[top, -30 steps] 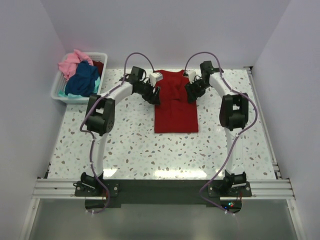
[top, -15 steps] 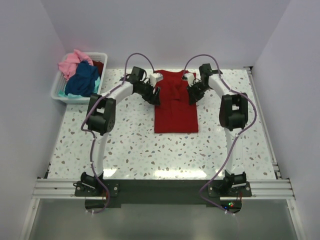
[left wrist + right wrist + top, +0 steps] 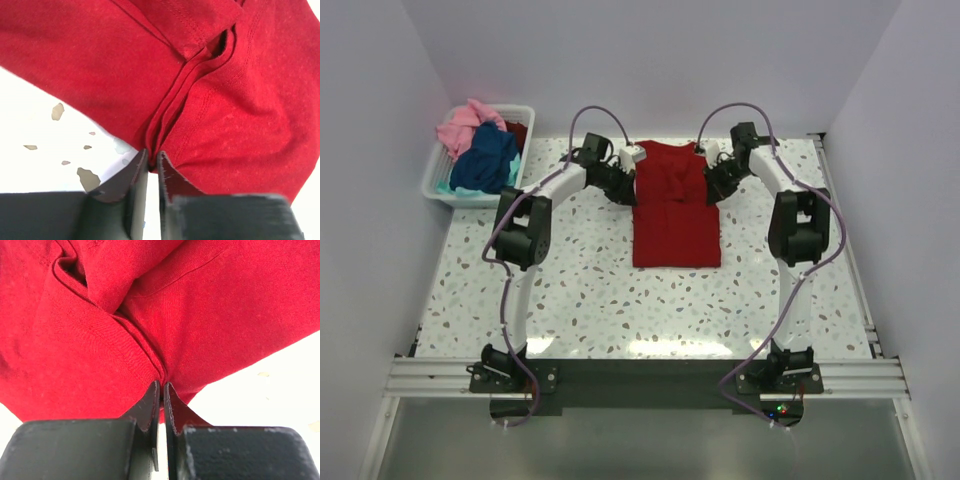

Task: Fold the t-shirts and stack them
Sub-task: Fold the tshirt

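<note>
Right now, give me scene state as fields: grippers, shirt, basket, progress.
left gripper: shut, pinching a fold at the left edge of the red t-shirt
right gripper: shut, pinching a fold at the shirt's right edge
red t-shirt: lying on the table as a narrow rectangle, between the two arms
basket: far left corner of the table, holding a pink t-shirt and a navy t-shirt in a crumpled heap
progress: no folded stack on the table yet
</note>
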